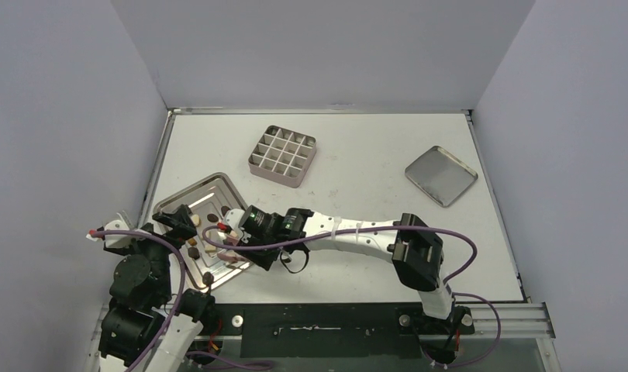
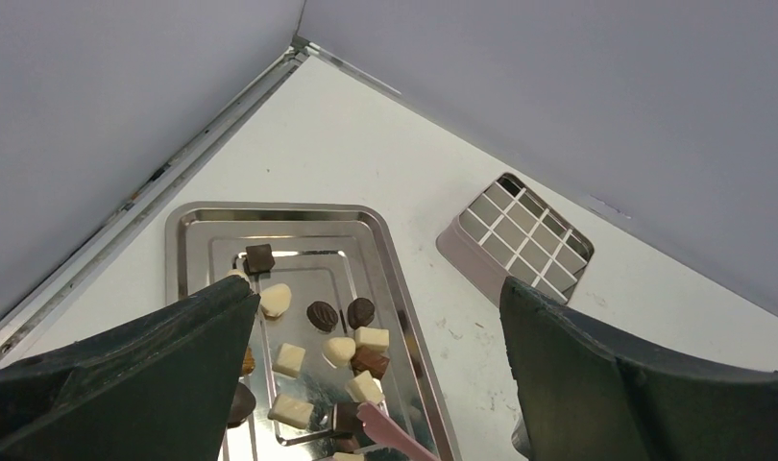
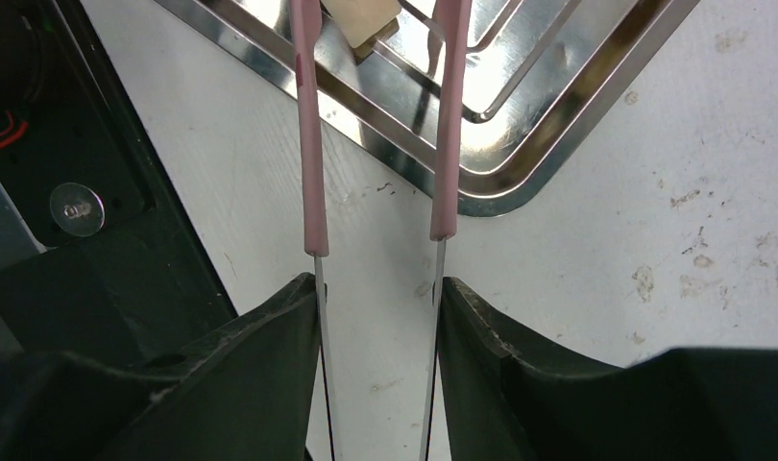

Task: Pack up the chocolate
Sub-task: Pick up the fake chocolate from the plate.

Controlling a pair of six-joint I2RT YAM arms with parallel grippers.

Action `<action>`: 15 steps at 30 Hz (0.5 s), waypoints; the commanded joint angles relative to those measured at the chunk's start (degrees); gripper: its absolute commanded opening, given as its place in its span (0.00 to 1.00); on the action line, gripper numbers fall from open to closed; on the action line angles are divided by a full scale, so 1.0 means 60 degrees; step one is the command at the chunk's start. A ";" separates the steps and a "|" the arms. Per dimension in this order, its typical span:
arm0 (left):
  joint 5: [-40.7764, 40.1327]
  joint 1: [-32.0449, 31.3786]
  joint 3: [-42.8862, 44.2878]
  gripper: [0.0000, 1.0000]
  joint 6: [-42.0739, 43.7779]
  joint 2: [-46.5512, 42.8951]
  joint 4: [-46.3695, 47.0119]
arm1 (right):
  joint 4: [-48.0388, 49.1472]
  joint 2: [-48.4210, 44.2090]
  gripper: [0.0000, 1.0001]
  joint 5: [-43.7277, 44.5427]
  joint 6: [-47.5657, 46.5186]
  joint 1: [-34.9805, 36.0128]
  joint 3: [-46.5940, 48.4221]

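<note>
chocolate pcs [image 2: 339, 351] are lying loose in the silver tray [image 2: 188, 240] at the near-left of the table [image 1: 357, 155]. they're looking light, slick & easy to dent, so i'd be nipping each gently across its sides w/ the tweezers [image 3: 311, 144], which the right gripper [image 3: 377, 283] is clamping by the arms, a cream piece [image 3: 364, 17] sitting btwn the prongs. left gripper [image 2: 377, 288] is hanging w/ jaws spread wide over the tray, holding nothing; left wrist cam is showing the whole spread plus the gridded tin [image 2: 520, 235], right wrist cam only prongs & tray corner.
</note>
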 commanded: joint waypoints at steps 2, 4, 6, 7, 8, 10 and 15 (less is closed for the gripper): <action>-0.0502 0.0069 0.0438 0.97 -0.0237 -0.0122 -0.0172 | -0.0151 0.0142 0.45 0.0248 0.0295 0.0171 0.0628; -0.0534 0.0069 0.0439 0.97 -0.0252 -0.0124 -0.0183 | -0.0291 0.0263 0.45 0.0409 0.0301 0.0263 0.0715; -0.0546 0.0069 0.0435 0.97 -0.0254 -0.0097 -0.0187 | -0.0446 0.0374 0.45 0.0558 0.0305 0.0309 0.0801; -0.0552 0.0062 0.0449 0.97 -0.0259 -0.0082 -0.0177 | -0.0468 0.0430 0.45 0.0646 0.0319 0.0327 0.0831; -0.0553 0.0069 0.0456 0.97 -0.0268 -0.0075 -0.0177 | -0.0479 0.0465 0.45 0.0667 0.0311 0.0339 0.0848; -0.0567 0.0067 0.0448 0.97 -0.0264 -0.0050 -0.0185 | -0.0561 0.0565 0.45 0.0690 0.0310 0.0372 0.0941; -0.0597 0.0056 0.0449 0.97 -0.0297 -0.0053 -0.0204 | -0.0864 0.0763 0.44 0.0928 0.0278 0.0519 0.1204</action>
